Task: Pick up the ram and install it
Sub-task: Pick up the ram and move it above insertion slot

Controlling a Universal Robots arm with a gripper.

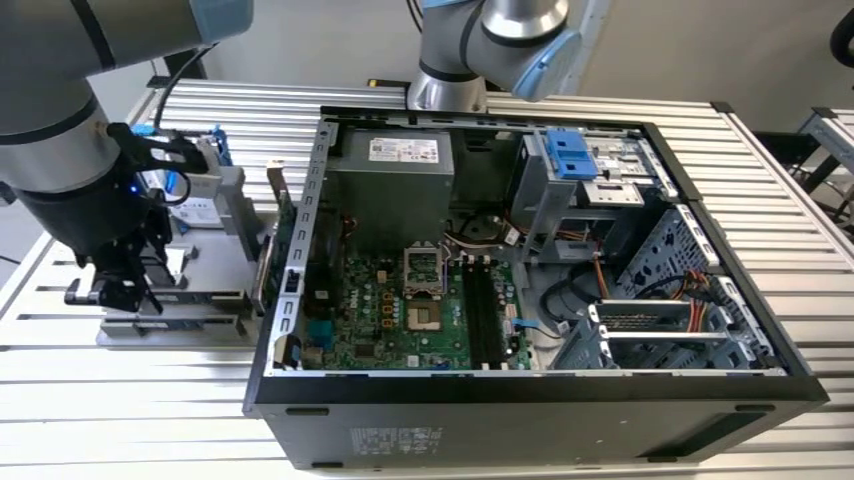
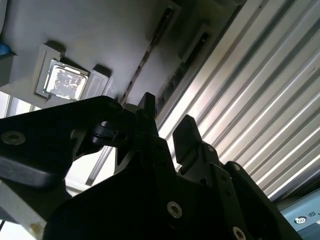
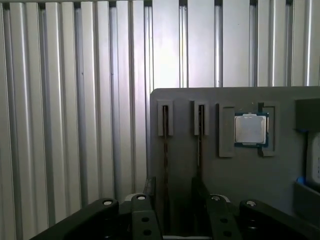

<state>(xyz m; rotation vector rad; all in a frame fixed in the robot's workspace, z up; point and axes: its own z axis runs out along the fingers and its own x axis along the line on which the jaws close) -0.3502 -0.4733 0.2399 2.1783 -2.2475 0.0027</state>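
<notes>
A: Where is the gripper (image 1: 123,292)?

B: In the exterior view it hangs low over a grey holder (image 1: 187,300). The holder sits on the ribbed metal tabletop (image 1: 787,190), just beside the open computer case (image 1: 534,388), on the exterior view's left.

A: And the ram (image 3: 165,150)?

B: It stands on edge in a narrow slot of the holder. In the first wrist view, 2 such sticks lie side by side in 2 parallel slots. The ram is the 1 farther from the processor chip (image 3: 251,129), and the second stick (image 3: 200,140) lies between the ram and the chip.

A: How do the fingers (image 3: 150,189) stand?

B: Apart. In both wrist views the 2 black tips leave a clear gap, and in the first wrist view the ram's line runs into that gap. The other tip sits over the near end of the second stick. I cannot tell whether either tip touches the ram, and they are not closed on it.

A: What else does the holder carry?

B: A silver hard drive (image 1: 198,208) with blue rails, standing upright at the holder's far end in the exterior view.

A: And the case?

B: It lies on its side, open upward, showing the green motherboard (image 1: 387,310). Its long black slots (image 1: 487,310) are well apart from the ram. A second arm (image 1: 487,50) stands behind the case.
</notes>
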